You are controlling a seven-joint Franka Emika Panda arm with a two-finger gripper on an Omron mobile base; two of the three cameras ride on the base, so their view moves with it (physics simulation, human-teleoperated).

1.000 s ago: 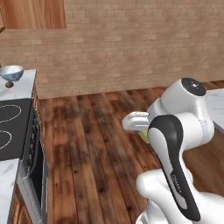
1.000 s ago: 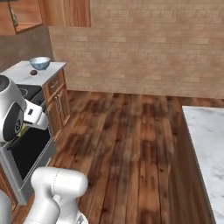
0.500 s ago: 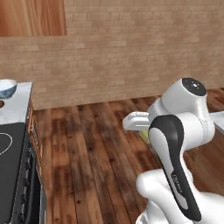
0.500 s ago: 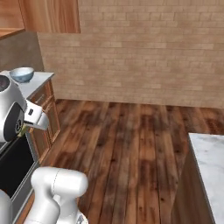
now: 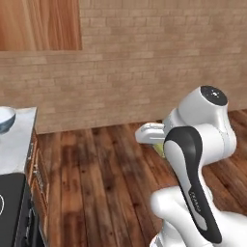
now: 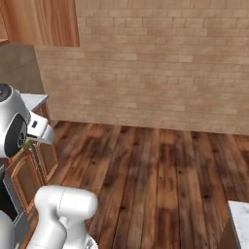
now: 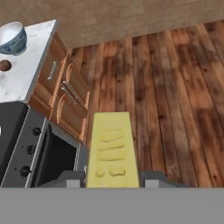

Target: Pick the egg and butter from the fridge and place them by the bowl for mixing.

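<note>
Gripper point(image 7: 113, 177) is clamping the butter point(image 7: 112, 151), jaws closed on its two long sides, the pale yellow block sticking out forward between the fingertips point(image 7: 70, 177). In the left base view a sliver of the butter point(image 5: 159, 148) is peeking out next to the arm's dark elbow. It is hanging in the air over the wooden floor point(image 7: 166, 87), just beside the stove point(image 7: 30, 148) with its dark oven door and row of knobs. Past the stove, wooden cabinet drawers point(image 7: 65, 94) are sitting under a white counter point(image 7: 30, 65). The bowl point(image 7: 12, 37) is standing at the far end of that counter, well apart from the butter, with a small dark round thing point(image 7: 5, 65) near it. Brick wall point(image 5: 159, 72) is running behind everything.
</note>
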